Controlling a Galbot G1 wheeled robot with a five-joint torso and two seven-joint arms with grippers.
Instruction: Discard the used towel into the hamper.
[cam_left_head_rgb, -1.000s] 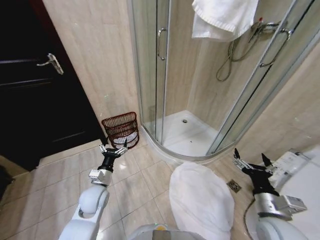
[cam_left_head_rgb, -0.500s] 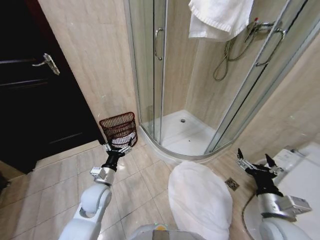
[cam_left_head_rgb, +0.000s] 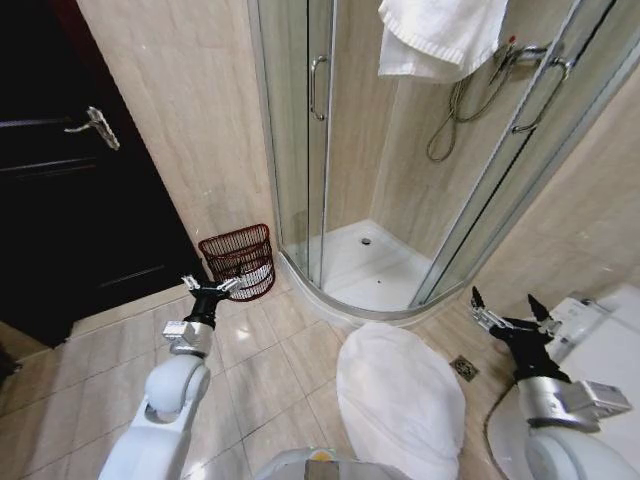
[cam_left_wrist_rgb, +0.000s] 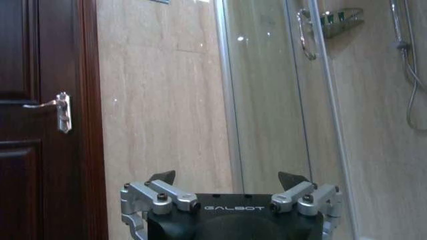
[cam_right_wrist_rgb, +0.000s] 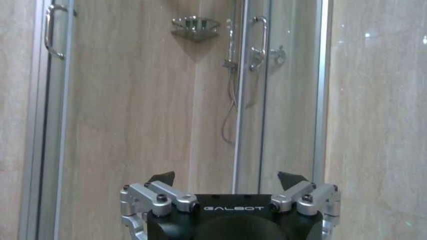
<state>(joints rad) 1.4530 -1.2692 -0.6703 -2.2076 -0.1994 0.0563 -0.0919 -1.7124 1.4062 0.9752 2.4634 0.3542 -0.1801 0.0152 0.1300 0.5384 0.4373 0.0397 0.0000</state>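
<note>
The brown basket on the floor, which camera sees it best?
The head view: the hamper stands whole on the tiles between the dark door and the shower cabin, just beyond the open left gripper. Both wrist views look higher, at walls and shower glass.

Towel (cam_left_head_rgb: 440, 35): top cut off by the head view's upper edge, high above both claws.
Hamper (cam_left_head_rgb: 240, 262): near lower wall partly covered by the left gripper (cam_left_head_rgb: 211, 288); contents too small to tell.
Right gripper (cam_right_wrist_rgb: 229, 181): finger bases cut off by the wrist view's lower edge.
Door (cam_left_head_rgb: 70, 170): its far side runs past the frame.
</note>
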